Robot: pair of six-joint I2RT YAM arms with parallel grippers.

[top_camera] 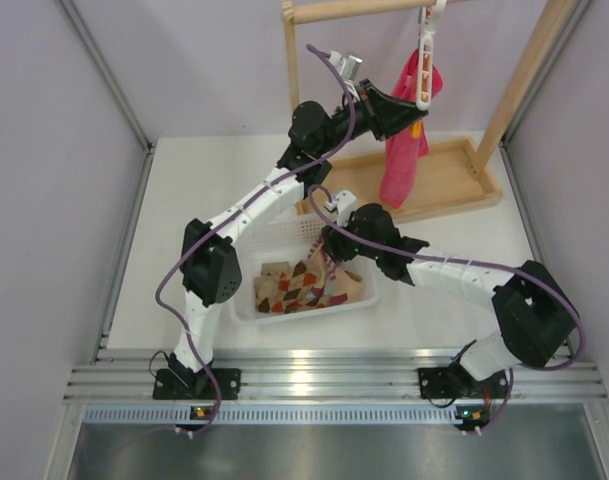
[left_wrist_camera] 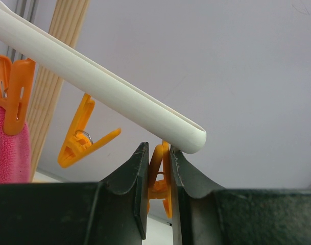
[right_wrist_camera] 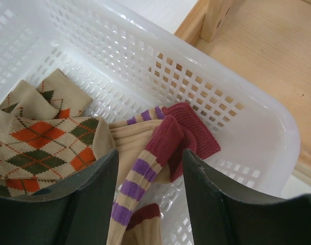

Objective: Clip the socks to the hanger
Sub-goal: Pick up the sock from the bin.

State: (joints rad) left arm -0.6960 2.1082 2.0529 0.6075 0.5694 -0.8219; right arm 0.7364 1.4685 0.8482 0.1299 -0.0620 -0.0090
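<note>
Reaching down into a white mesh basket (right_wrist_camera: pixel 257 112), your right gripper (right_wrist_camera: pixel 150 153) has its jaws apart on either side of a striped sock (right_wrist_camera: pixel 140 171). The sock is beige with purple bands and a maroon toe. Mesh shows between the sock and one finger, so nothing is gripped yet. Argyle socks (right_wrist_camera: pixel 43 143) lie just beside it, partly overlapping.

Up at the wooden rack, your left gripper (left_wrist_camera: pixel 158 148) is closed on an orange clip (left_wrist_camera: pixel 156 166) at the free end of the white hanger (left_wrist_camera: pixel 109 87). Whether the clip's mouth is open cannot be told.

The sock looks light, soft and floppy, so it will likely droop from wherever you pinch it. The ribbed knit should not slip much. Taking hold near the maroon toe seems best, with a margin of fabric left free beyond the fingertips to feed into the clip. Avoid catching the argyle socks or the mesh.
</note>
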